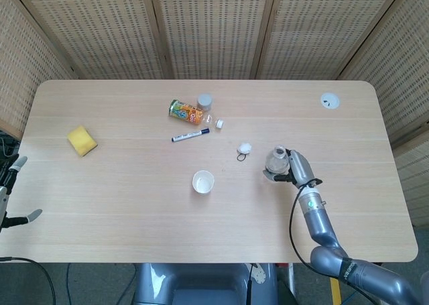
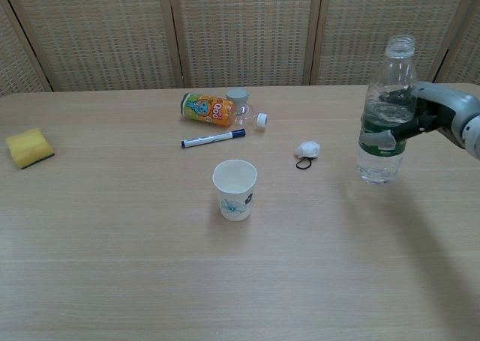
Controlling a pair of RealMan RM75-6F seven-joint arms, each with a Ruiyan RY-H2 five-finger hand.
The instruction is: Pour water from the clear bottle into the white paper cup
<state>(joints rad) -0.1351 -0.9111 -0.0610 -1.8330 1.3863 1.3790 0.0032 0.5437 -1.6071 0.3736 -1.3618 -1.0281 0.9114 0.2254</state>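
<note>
Gripping clear bottle [image 2: 385, 112], fingers [image 2: 382, 137] around.

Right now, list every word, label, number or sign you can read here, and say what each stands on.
Orange bottle lying on the table: printed label with a cartoon figure, lettering too blurred to read.
White paper cup: a small blue flower mark, no words.
Marker: print too small to read.
Clear bottle held by the right hand: no readable label.
</note>
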